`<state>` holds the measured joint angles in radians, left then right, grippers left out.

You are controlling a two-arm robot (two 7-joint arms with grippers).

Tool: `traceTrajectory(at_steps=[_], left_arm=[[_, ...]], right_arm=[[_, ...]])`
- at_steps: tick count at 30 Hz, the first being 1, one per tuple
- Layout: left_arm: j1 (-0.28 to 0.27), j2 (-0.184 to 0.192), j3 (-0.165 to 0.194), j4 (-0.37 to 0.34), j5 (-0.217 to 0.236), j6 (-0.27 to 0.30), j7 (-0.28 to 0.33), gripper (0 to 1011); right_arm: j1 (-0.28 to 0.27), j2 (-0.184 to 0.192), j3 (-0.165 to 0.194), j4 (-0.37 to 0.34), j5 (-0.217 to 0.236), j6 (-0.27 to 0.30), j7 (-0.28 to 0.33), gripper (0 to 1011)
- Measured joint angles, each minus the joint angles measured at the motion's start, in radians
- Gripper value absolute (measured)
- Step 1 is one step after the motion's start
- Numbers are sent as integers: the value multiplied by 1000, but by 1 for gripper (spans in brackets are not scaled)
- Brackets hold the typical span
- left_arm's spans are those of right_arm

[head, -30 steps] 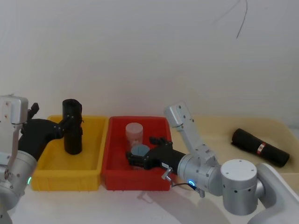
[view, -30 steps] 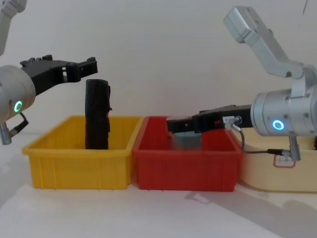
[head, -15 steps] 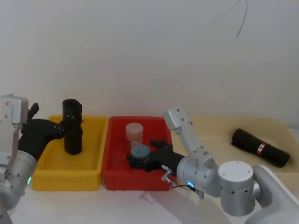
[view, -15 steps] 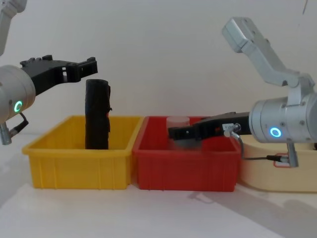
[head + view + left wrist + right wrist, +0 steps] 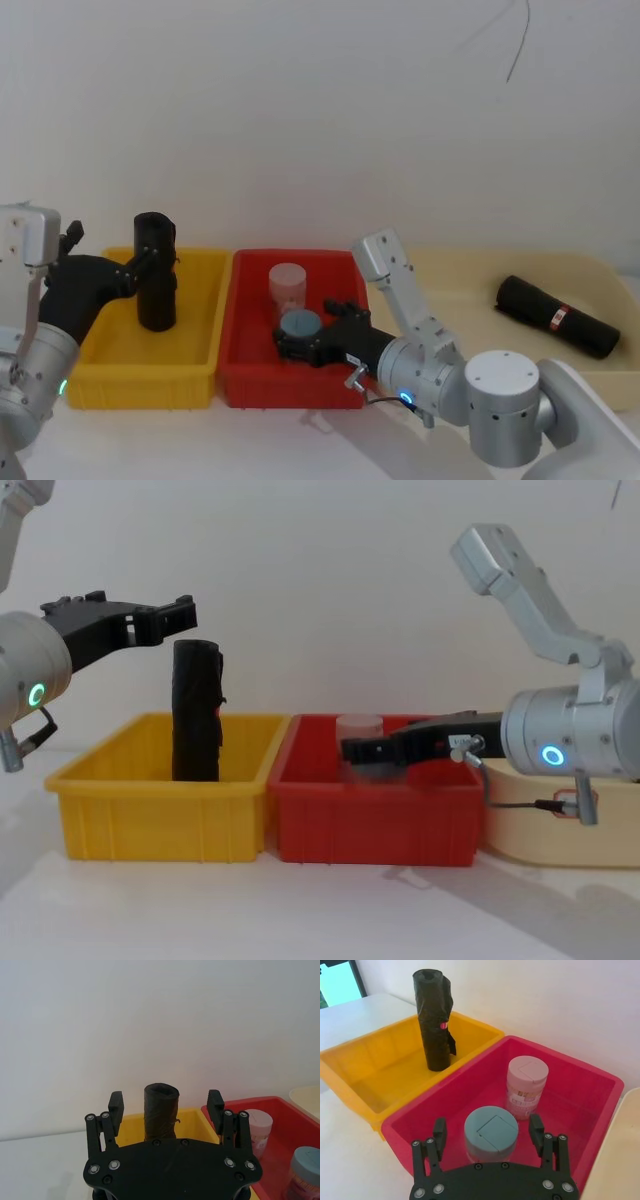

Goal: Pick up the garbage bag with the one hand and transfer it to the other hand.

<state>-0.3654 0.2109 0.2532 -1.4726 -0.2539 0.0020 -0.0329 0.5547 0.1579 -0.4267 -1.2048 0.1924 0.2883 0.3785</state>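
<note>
Bag roll [image 5: 154, 272] stands upright in the yellow bin [image 5: 110, 362]. Left gripper [image 5: 150, 616] hovers level with its top, prongs spread wide, holding nothing. Right gripper [image 5: 487, 1135] hangs open and empty over the red bin [image 5: 580, 1125], its 2 prongs flanking a grey-lidded jar [image 5: 491, 1132].

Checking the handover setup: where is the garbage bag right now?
The garbage bag stands upright in the yellow bin on the robot's left, beside the red bin; the open left gripper hovers at its top.
</note>
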Motion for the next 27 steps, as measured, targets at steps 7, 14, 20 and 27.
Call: traceTrajectory(at_steps=[7,14,20,27], left_arm=[[0,0,0,0,0,0,0,1000],[0,0,0,0,0,0,0,1000],[0,0,0,0,0,0,0,1001],[0,0,0,0,0,0,0,1001]], right_arm=[[7,-3,-7,14,4,-5,-2,1000],[18,-7,-16,31,5,8,-6,1000],[28,-11,-21,44,5,25,-13,1000],[31,-14,-21,49,-2,36,-22,850]])
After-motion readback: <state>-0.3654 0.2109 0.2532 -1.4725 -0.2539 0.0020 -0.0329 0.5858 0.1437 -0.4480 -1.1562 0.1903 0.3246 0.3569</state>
